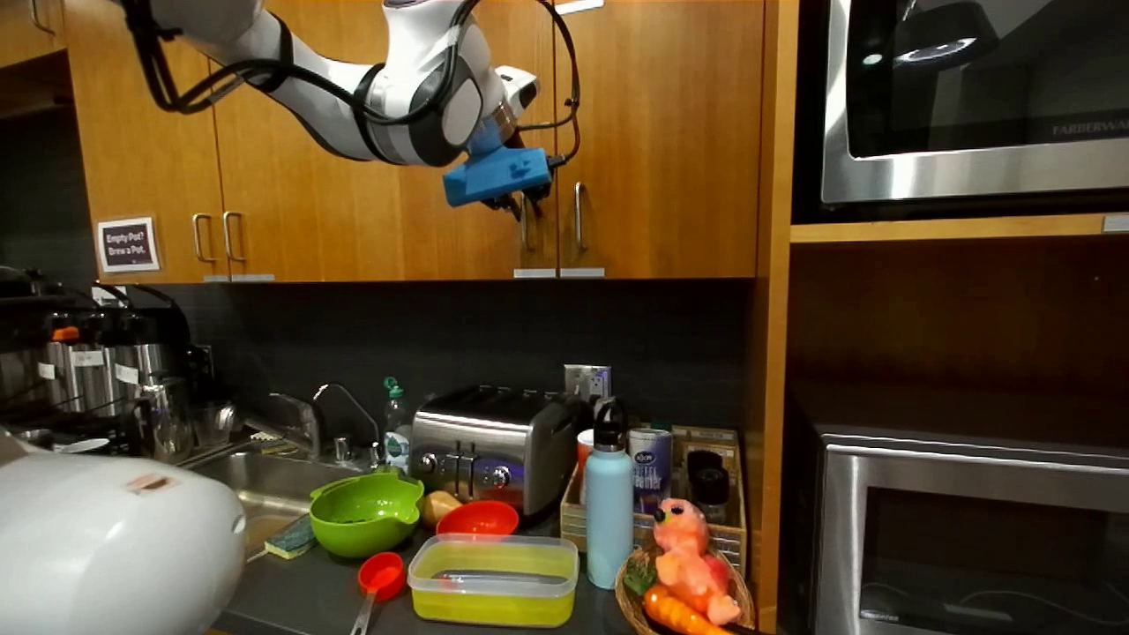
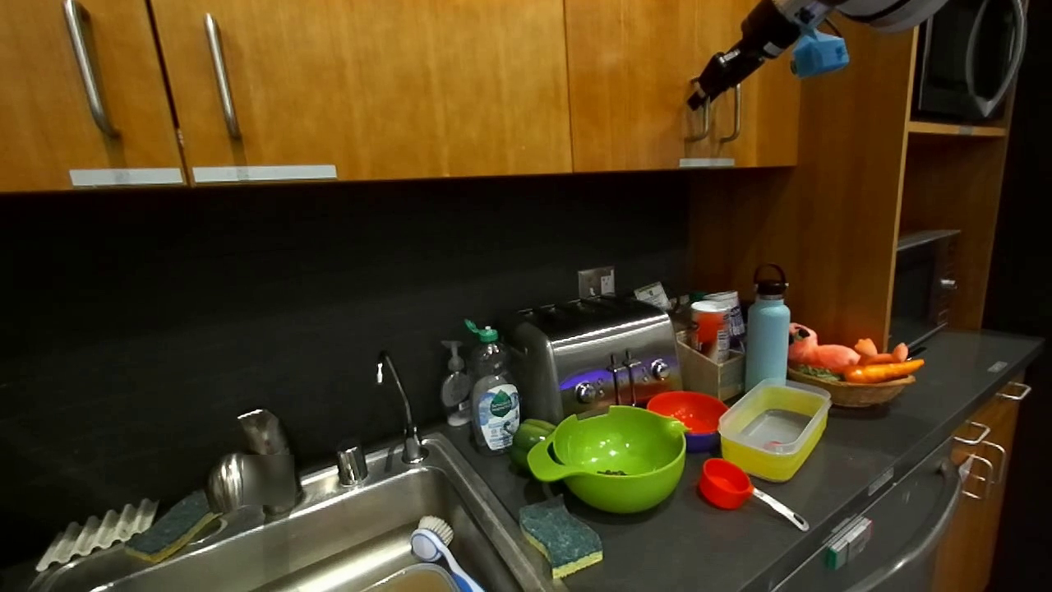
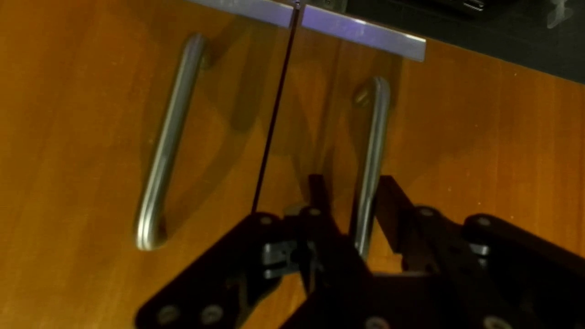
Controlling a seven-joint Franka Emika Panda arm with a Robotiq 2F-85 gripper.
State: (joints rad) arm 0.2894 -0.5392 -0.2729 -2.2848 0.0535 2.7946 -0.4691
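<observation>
**Your fingers [image 3: 394, 210] spread around the cabinet handle [image 3: 375, 132]**

In the wrist view you have the fingers standing apart, one on each side of the cabinet handle, right of center. A gap shows on the handle's left; on its right, the finger borders its outline, and you cannot tell whether they touch.

Toward the lower right in an exterior view, containers line the surface [image 2: 649, 551]: a green bowl [image 2: 625, 497] with small dark bits [image 2: 611, 473] inside, a yellow plastic container [image 2: 760, 464] whose contents are unclear, a wooden crate [image 2: 711, 376] holding canisters [image 2: 708, 325], and a wicker basket [image 2: 863, 396] carrying a pink plush [image 2: 830, 356] and an orange carrot [image 2: 888, 372].

Only in an exterior view do you see a brush [image 2: 429, 545] in the sink [image 2: 493, 516] and a purple form [image 2: 703, 442] under the red bowl [image 2: 689, 407]. Steel pots [image 1: 84, 384], at far left, likewise show in an exterior view alone.

The lower edge of the wooden cabinet [image 1: 370, 220] runs below your fingers in both exterior views, with dark wall [image 1: 353, 326] beneath. The blue bottle [image 1: 609, 520] tops out well under that edge. Across the door seam, left in the wrist view, you have a second handle [image 3: 167, 146] nearby.
</observation>
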